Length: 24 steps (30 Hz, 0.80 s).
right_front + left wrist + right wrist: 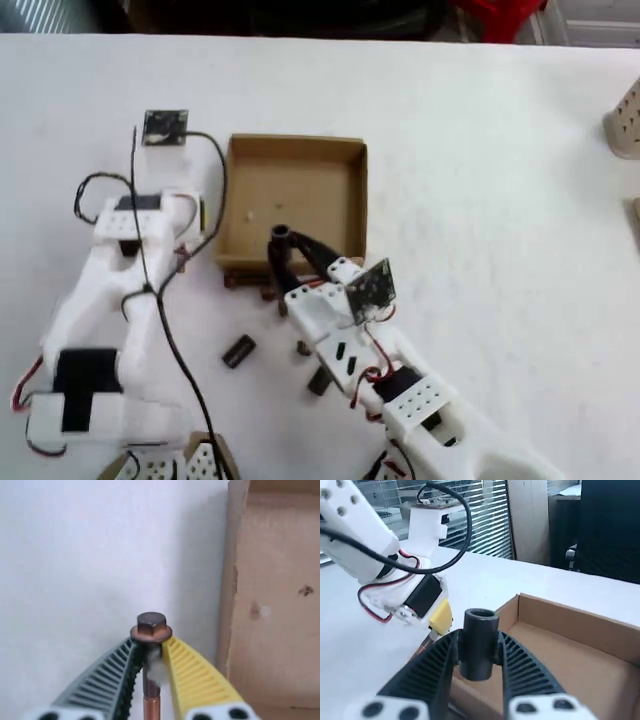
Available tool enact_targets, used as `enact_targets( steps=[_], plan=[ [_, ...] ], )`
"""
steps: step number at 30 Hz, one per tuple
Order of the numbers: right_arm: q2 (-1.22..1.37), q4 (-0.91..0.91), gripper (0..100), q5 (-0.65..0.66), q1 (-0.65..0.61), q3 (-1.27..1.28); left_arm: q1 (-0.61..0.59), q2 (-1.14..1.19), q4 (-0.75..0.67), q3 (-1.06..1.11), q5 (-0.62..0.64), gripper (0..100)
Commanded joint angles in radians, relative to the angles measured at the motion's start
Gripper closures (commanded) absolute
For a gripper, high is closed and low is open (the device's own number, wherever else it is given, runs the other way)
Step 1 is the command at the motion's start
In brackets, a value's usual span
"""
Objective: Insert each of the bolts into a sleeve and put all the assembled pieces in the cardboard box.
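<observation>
My left gripper (152, 647) is shut on a copper bolt (151, 626), whose hex head stands just past the grey and yellow fingertips. It is held above the white table beside the left wall of the cardboard box (272, 605). In the high view that gripper (186, 257) is at the box's (345, 190) left front corner. My right gripper (480, 647) is shut on a black sleeve (481, 625), held upright with its open bore facing up. In the high view this sleeve (279, 236) hangs over the box's front edge. The box looks empty.
Two loose black sleeves (238, 351) (320, 381) lie on the table in front of the box, with small copper pieces (268, 293) near its front wall. A small board (165, 127) and its black cable (215, 165) sit left of the box.
</observation>
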Motion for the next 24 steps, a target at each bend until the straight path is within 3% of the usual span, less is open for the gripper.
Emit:
enact_targets(
  steps=[1, 11, 16, 24],
  plan=[
    [-0.025, -0.096, 98.2, -0.009, -0.007, 0.025, 0.013, -0.199, -0.121, 0.115, -0.014, 98],
    [-0.024, -0.113, 98.3, -0.009, -0.004, 0.025, 0.027, -0.490, -0.103, 0.180, -0.012, 98],
    [-0.024, -0.111, 98.3, -0.009, -0.005, 0.025, 0.143, -0.714, -0.054, 0.206, -0.021, 98],
    [-0.024, -0.140, 98.3, -0.009, -0.002, 0.025, 0.323, -1.084, -0.292, 0.450, -0.041, 98]
  ],
)
